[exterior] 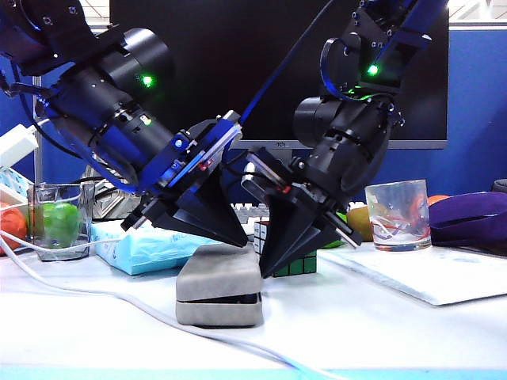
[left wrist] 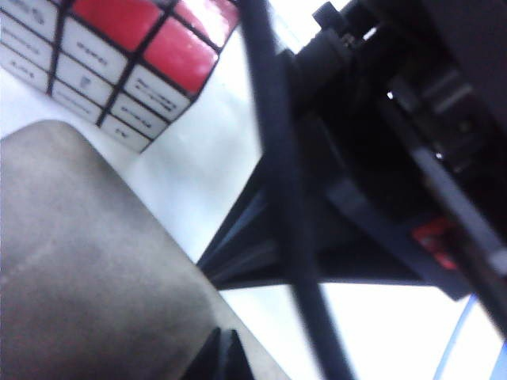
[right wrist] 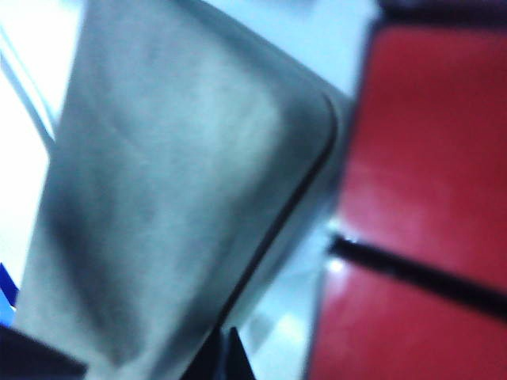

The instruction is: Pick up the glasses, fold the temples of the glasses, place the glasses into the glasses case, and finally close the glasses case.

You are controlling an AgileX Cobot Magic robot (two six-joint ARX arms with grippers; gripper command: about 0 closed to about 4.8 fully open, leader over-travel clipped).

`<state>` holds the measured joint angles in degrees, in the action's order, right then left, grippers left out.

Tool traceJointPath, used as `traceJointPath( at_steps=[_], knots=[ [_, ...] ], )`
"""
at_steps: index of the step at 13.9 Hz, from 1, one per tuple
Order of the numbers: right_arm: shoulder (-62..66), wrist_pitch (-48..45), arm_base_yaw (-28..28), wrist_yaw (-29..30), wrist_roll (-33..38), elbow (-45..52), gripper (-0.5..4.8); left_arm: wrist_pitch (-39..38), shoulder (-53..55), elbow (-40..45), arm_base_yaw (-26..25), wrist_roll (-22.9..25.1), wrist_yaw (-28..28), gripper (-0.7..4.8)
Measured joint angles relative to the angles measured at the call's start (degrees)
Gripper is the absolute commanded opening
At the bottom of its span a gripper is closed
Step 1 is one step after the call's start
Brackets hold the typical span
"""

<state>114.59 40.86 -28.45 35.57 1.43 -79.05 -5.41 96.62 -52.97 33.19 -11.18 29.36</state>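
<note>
- We see the white table (exterior: 372, 324) spread under everything, both sets of jaws low over its middle.
- The left arm (exterior: 103, 95) slants down from the upper left, the right arm (exterior: 348, 134) drops in from the upper right, and they meet nose to nose over the case.
- The glasses case (exterior: 219, 286) sits directly beneath both jaws, grey and suede-like. Its lid is nearly down, and a thin dark gap shows along the front seam at the lid's right end.
- The glasses themselves we cannot make out; nothing of them shows outside the case.
- The left gripper (exterior: 240, 240) has its jaws pressed together, the tip touching the top of the lid near its right end. In the left wrist view that dark tip (left wrist: 223, 356) rests on the grey lid (left wrist: 87, 261).
- The right gripper (exterior: 266, 267) also has its jaws pressed together, pinching nothing, the tip against the case's right end. The right wrist view shows the tip (right wrist: 230, 356) right at the lid's edge (right wrist: 182, 198).
- Just behind the right jaws stands a Rubik's cube (exterior: 297, 265), partly hidden by them.
- Off beyond the left jaws lies a light blue tissue pack (exterior: 142, 249).
- Well out past the right jaws stands a clear drinking glass (exterior: 398, 214).
</note>
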Motion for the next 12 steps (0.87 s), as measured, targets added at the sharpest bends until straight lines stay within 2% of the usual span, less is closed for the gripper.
traceJointPath(
  at_steps=[2, 6, 12],
  knots=[
    [-2.2, 0.1, 0.0, -2.1, 0.0, 0.0, -0.06, -0.2, -1.2, 0.0, -0.1, 0.0, -0.7, -0.04],
    [-10.2, -0.1, 0.0, -10.7, 0.0, 0.0, -0.06, 0.0, -8.9, 0.0, -0.4, 0.0, -8.5, -0.04],
    [-21.8, -1.3, 0.0, -10.6, 0.0, 0.0, -0.05, -2.1, -20.9, 0.0, -0.4, 0.0, -19.6, -0.04]
  ],
)
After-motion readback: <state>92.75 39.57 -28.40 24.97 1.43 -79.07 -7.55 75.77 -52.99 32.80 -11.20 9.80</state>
